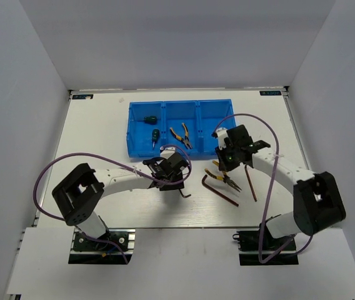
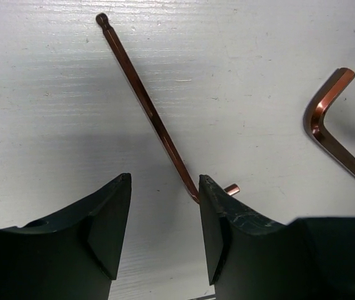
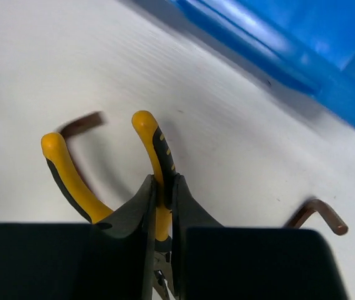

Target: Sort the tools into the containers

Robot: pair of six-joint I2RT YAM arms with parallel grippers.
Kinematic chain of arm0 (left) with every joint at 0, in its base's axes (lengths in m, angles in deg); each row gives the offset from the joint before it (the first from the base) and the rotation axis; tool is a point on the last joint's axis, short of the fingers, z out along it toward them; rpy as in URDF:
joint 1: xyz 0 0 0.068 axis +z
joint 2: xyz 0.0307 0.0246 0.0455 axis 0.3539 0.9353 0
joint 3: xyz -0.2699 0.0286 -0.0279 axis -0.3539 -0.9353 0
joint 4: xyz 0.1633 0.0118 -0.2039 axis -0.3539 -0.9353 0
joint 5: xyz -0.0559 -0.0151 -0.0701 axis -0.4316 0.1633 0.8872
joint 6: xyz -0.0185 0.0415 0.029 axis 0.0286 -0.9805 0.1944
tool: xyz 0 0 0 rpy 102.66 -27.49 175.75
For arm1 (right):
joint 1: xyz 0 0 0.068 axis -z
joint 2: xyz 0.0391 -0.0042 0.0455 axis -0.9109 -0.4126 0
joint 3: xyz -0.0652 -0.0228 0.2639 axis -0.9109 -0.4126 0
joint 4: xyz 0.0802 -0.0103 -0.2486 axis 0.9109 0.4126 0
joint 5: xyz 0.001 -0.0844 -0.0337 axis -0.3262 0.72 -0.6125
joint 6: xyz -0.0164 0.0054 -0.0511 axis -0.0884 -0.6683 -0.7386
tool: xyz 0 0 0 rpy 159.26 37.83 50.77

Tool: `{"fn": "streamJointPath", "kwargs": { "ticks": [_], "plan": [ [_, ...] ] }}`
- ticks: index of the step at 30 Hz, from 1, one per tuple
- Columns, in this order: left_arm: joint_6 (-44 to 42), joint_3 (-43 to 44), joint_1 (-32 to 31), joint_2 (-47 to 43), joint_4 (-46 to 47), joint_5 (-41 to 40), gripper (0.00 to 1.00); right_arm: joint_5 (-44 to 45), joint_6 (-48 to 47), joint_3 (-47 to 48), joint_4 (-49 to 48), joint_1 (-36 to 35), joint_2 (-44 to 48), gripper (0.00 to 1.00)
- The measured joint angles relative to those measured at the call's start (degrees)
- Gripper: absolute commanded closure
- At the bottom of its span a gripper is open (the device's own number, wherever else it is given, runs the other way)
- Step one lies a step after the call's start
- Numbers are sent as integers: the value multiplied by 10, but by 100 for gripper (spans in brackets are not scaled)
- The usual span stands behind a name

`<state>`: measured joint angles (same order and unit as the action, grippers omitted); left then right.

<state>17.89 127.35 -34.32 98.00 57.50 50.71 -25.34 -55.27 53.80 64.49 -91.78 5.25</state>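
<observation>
The blue three-compartment bin [image 1: 131, 131] stands at the back. Its left compartment holds two green-handled screwdrivers [image 1: 149, 119] [image 1: 155, 135]; its middle one holds yellow-handled pliers [image 1: 181, 135]. My right gripper [image 1: 229, 161] [image 3: 162, 184] is shut on one handle of the second yellow pliers [image 1: 223, 177] [image 3: 157, 144], just in front of the bin [image 3: 277, 44]. My left gripper [image 1: 172, 180] [image 2: 165, 181] is open and low over the table. A thin copper-brown hex key [image 2: 152, 115] [image 1: 183, 191] lies ahead of it, its bend against the right finger [image 2: 227, 225].
Two more hex keys lie on the table between the arms, a thicker one [image 1: 219, 189] [image 2: 327, 128] and a thin one [image 1: 251, 181]. The right wrist view shows hex key ends beside the pliers [image 3: 80, 125] [image 3: 320, 212]. Grey walls enclose the table.
</observation>
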Motion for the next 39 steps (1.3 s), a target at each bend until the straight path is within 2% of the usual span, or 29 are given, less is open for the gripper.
{"fn": "streamJointPath", "kwargs": {
  "ticks": [3,6,12,16,22,23,25,27,31,35,39],
  "plan": [
    [0,0,0,-6,0,0,42,-56,-12,59,49,-2,32,100],
    [0,0,0,-21,0,-3,43,-108,-9,151,68,-3,24,100],
    [6,-9,0,-59,4,-11,43,-186,54,332,79,-19,-66,100],
    [10,-16,0,-72,5,-14,43,-158,101,430,56,-37,-159,100],
    [12,-11,0,-50,1,-15,46,-64,130,555,12,-51,-309,100],
    [12,-10,0,-41,-1,-15,48,-49,130,574,8,-52,-334,89],
    [13,-10,0,-27,-5,-14,49,-25,127,608,9,-52,-378,75],
    [14,-10,0,-14,-7,-14,52,-9,123,624,7,-51,-409,63],
    [14,-2,4,14,-9,-12,52,-3,117,623,15,-49,-421,52],
    [9,35,5,52,-18,-14,54,-20,115,580,11,-46,-364,50],
    [5,82,6,81,-28,-20,59,-44,110,461,12,-40,-218,53]
  ]
}}
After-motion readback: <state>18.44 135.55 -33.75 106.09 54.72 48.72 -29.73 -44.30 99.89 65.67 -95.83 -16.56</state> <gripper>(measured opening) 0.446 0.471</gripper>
